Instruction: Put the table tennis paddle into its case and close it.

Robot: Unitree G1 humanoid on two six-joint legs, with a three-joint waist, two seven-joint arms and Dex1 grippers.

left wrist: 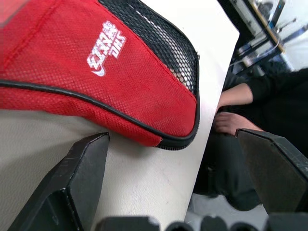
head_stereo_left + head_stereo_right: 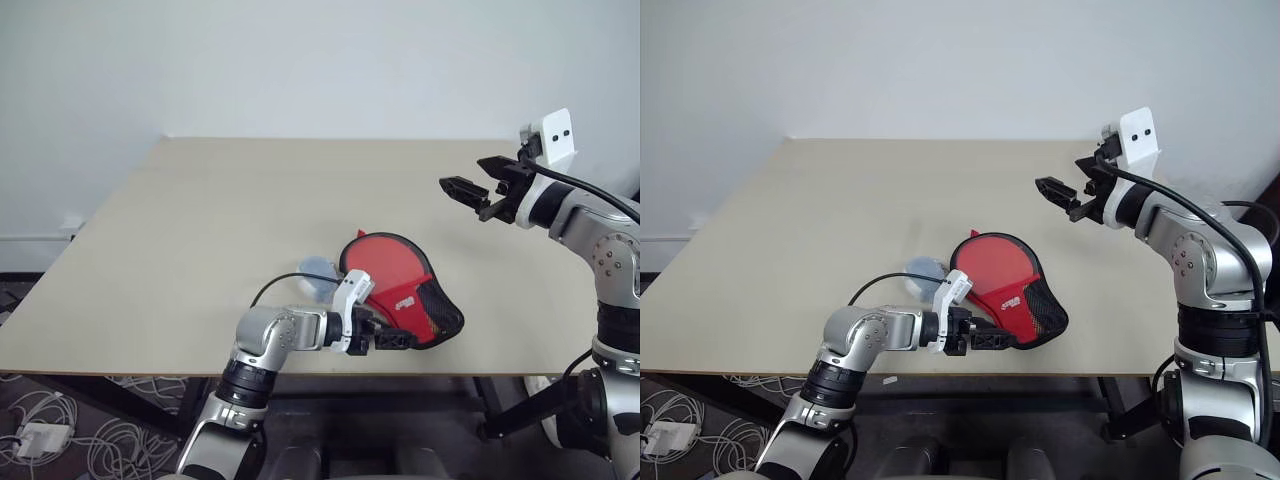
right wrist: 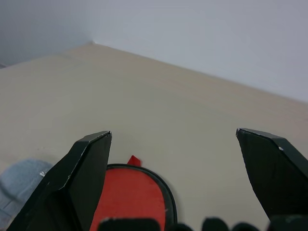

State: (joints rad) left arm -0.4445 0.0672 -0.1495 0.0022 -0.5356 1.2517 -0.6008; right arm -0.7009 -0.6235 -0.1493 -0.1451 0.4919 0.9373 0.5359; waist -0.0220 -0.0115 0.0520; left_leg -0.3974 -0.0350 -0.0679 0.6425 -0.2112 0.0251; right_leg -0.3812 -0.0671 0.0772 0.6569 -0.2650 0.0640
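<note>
A paddle-shaped zip case [image 2: 400, 290] with a red see-through front, a black mesh lower part and a small white logo is lying flat on the pale beige wooden table [image 2: 200, 230], close to the table's near edge. The red face of the table tennis paddle is showing through the case's round front; whether the zip is fully shut cannot be told. A small pale blue-grey object [image 2: 318, 272], too blurred to identify, is sitting on the table just beside the case, on the side toward the robot's left.

The left gripper [image 2: 392, 338] is hovering at the near edge of the case, by its narrow mesh end, pointing across toward the robot's right. Its two black fingers [image 1: 72, 187] are standing spread wide, with the corner of the case lying in front of the gap between them, and nothing is being clamped. In the left wrist view, a person's hand [image 1: 233, 122] and dark sleeve are showing beyond the table edge past the case.

The right gripper [image 2: 470, 180] is hanging in the air well above and beyond the case, toward the robot's right, pointing back over the table. Its fingers [image 3: 84, 173] are also standing wide apart and holding nothing.
</note>
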